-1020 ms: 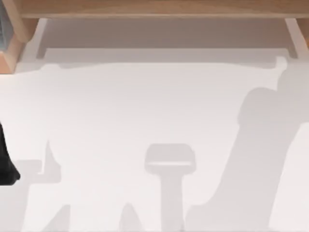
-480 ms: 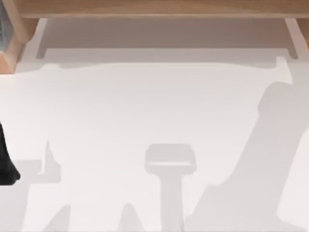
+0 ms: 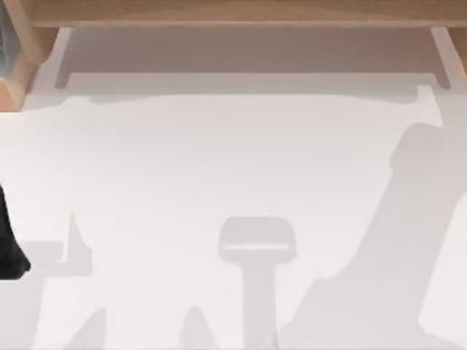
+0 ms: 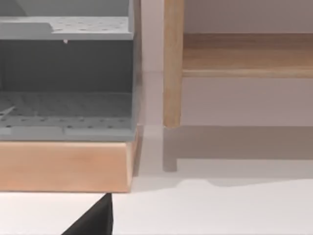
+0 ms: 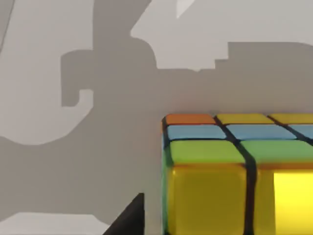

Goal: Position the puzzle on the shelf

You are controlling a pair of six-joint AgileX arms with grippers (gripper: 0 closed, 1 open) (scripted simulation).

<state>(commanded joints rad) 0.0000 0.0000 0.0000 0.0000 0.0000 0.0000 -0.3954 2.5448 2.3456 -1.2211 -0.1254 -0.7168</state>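
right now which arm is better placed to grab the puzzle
Right, probably. The right wrist view has the puzzle close up on the white table, so that arm hangs near it. The left wrist view faces the shelf and a grey rack.

Small puzzle cube (image 5: 230,171) gridded in yellow, green, blue, orange squares with black seams, long light-brown wooden shelf board (image 3: 241,13), grey perforated rack (image 4: 66,73) on tan wooden base, white tabletop (image 3: 219,160)
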